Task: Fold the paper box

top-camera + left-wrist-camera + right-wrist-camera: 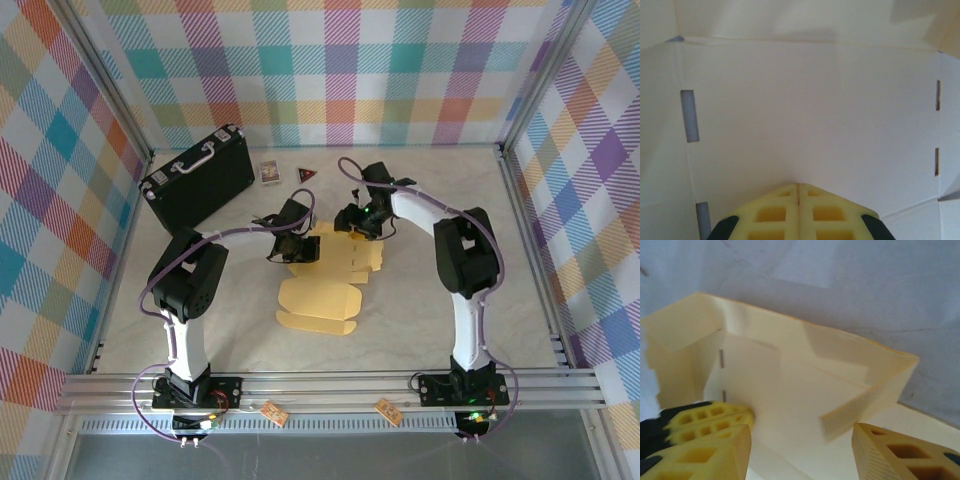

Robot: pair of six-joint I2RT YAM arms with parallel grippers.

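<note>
L gripper shut against paper box; black case back-left.

Table right of the right arm: bare cloth, an open lane to the side wall. Near-left corner by the left arm: open.

Far left is blocked by the case, lying aslant.

Card pack and dark triangle sit near the far wall, with a gap between them.

Centre is crowded. Left gripper and right gripper are close together over the far end of the box, with only a narrow slot between.

Right wrist view: raised box walls left, ahead and right, and a short flap juts between the spread fingers.

Left wrist view: pinched tips against a panel, no room ahead.
</note>
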